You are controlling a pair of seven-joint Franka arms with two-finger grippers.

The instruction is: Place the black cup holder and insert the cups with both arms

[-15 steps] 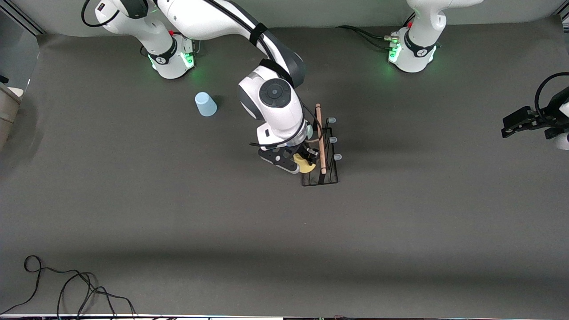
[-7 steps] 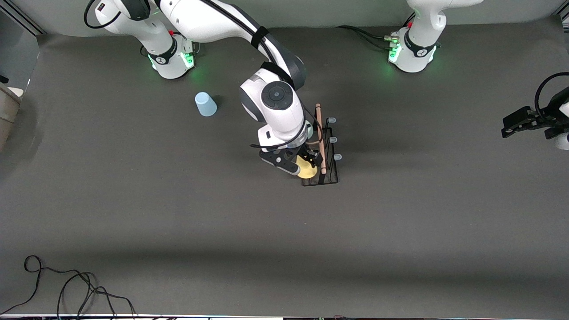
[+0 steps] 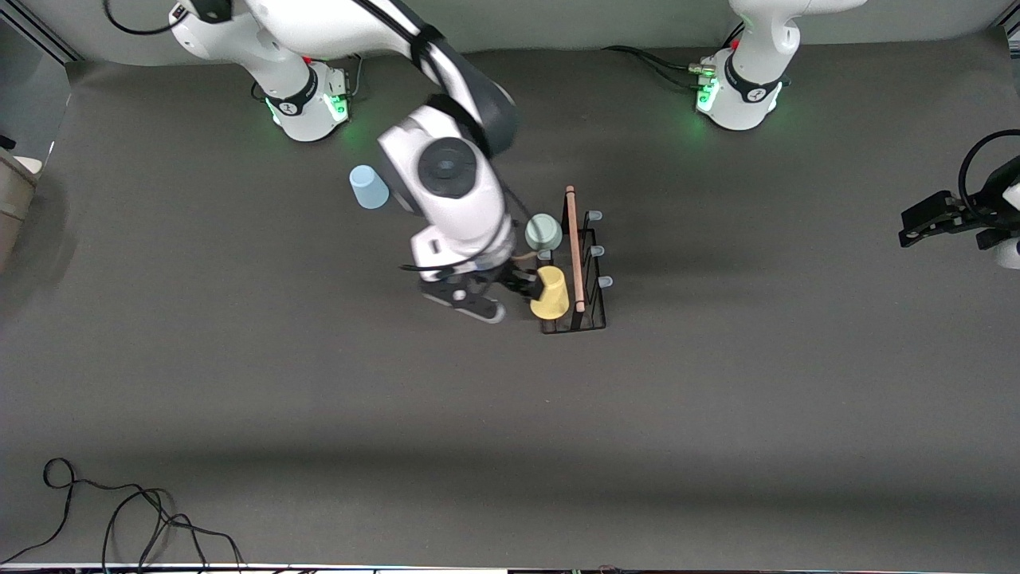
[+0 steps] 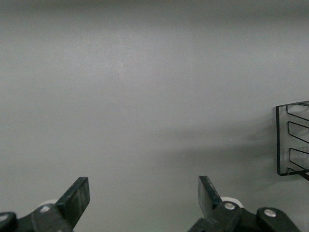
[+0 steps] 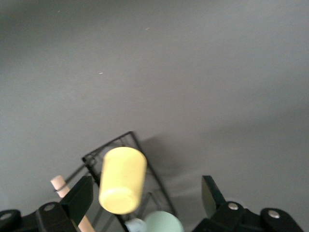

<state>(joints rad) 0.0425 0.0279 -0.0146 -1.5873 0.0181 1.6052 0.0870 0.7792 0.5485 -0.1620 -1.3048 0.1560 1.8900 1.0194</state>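
Front view: the black cup holder (image 3: 586, 271) is standing near the middle of the worktop (image 3: 717, 414), its wooden rod (image 3: 574, 247) running from twelve o'clock to six o'clock. The yellow cup (image 3: 551, 293) is sitting upside down on a prong at the rack's six o'clock end, on the side facing the right arm's end of the worktop. The grey-green cup (image 3: 543, 232) is sitting on a prong of the same row at roughly the yellow cup's twelve o'clock, while three pale-capped prongs (image 3: 595, 249) on the rack's three o'clock side are standing bare. The light blue cup (image 3: 368, 187) is standing upside down on the worktop at about ten o'clock from the rack, well apart from it and nearer the right arm's base. The right end effector (image 3: 498, 296) is hovering just beside the yellow cup at its nine o'clock, its fingers (image 5: 77, 200) spread wide and gripping nothing; in the right wrist view the yellow cup (image 5: 122, 180) is showing free between them. The left end effector (image 3: 928, 222) is waiting at the three o'clock edge of the view, over the left arm's end of the worktop, its fingers (image 4: 75, 200) fully apart and empty.
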